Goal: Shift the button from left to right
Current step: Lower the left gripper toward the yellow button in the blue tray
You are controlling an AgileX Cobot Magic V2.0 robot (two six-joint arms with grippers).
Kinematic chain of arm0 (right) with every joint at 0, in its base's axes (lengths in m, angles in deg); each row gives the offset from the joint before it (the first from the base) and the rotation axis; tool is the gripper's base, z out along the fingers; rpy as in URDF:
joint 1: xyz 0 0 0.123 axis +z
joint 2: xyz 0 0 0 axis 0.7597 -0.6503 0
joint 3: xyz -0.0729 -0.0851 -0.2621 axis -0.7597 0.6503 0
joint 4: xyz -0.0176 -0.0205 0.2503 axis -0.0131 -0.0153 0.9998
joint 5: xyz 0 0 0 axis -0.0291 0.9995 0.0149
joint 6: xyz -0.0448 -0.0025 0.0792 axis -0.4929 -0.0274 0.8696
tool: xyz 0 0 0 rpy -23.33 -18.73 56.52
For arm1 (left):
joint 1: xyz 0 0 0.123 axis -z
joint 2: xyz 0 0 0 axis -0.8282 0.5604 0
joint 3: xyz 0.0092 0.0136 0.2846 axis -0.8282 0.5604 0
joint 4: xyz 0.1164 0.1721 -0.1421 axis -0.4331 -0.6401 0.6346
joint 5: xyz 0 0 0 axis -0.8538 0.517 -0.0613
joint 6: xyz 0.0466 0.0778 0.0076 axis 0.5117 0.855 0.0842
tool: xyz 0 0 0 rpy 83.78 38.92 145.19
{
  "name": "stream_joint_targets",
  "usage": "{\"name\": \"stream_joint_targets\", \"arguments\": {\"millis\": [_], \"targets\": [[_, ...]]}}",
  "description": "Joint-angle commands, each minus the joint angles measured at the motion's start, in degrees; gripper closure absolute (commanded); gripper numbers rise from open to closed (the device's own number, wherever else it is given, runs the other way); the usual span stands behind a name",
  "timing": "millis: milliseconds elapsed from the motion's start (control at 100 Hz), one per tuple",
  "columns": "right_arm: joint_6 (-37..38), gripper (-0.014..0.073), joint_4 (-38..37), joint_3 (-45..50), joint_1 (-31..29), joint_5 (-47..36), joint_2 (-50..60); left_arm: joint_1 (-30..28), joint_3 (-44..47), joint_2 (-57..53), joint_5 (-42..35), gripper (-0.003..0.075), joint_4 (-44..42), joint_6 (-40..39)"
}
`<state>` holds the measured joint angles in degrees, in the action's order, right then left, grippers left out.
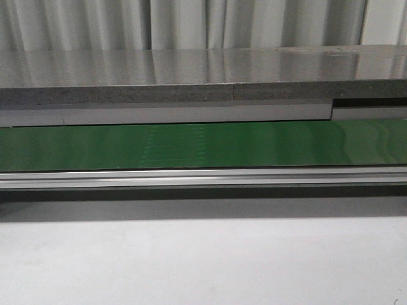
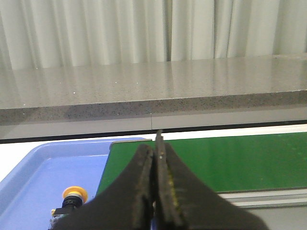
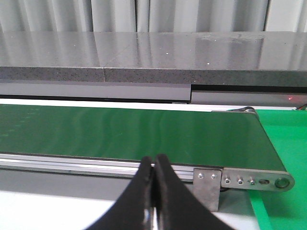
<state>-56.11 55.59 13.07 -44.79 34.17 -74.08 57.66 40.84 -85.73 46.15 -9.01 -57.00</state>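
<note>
Small push-button switch with round yellow cap on black body (image 2: 73, 201) sits upright in light blue plastic tray (image 2: 33, 177), just left of long green conveyor belt (image 1: 203, 145). Left gripper (image 2: 154, 158): black fingers pressed together, holding nothing, near button but apart. Right gripper (image 3: 154, 165): fingers pressed together, empty, near belt's right end, beside bright green tray (image 3: 288, 143). Grey stone counter (image 1: 191, 76) beyond belt.

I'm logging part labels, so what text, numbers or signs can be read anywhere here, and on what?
No text is readable in any view.
The button in the blue tray: pale markings on its black body, too small and blurred to read.
The green conveyor belt and its end bracket: no lettering visible.
</note>
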Motion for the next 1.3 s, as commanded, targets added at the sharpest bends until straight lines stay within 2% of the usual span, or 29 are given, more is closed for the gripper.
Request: {"name": "stream_joint_targets", "arguments": {"millis": [0,630,820,990,1290], "targets": [[-0.14,0.0662,-0.65,-1.00,-0.21,-4.60,0.83,0.41,2.54,-1.94,-4.76,0.0739,0.02,-0.59],[-0.14,0.0662,-0.65,-1.00,-0.21,-4.60,0.83,0.41,2.43,-1.94,-5.87,0.0739,0.02,-0.59],[-0.14,0.0662,-0.65,-1.00,-0.21,-4.60,0.83,0.41,-0.59,-1.59,-4.56,0.0739,1.51,-0.59],[-0.14,0.0662,-0.65,-1.00,-0.21,-4.60,0.83,0.41,-9.86,2.06,3.91,0.0739,2.34,-0.59],[-0.14,0.0662,-0.65,-1.00,-0.21,-4.60,0.83,0.41,-31.31,20.99,32.79,0.0739,2.20,-0.59]]}}
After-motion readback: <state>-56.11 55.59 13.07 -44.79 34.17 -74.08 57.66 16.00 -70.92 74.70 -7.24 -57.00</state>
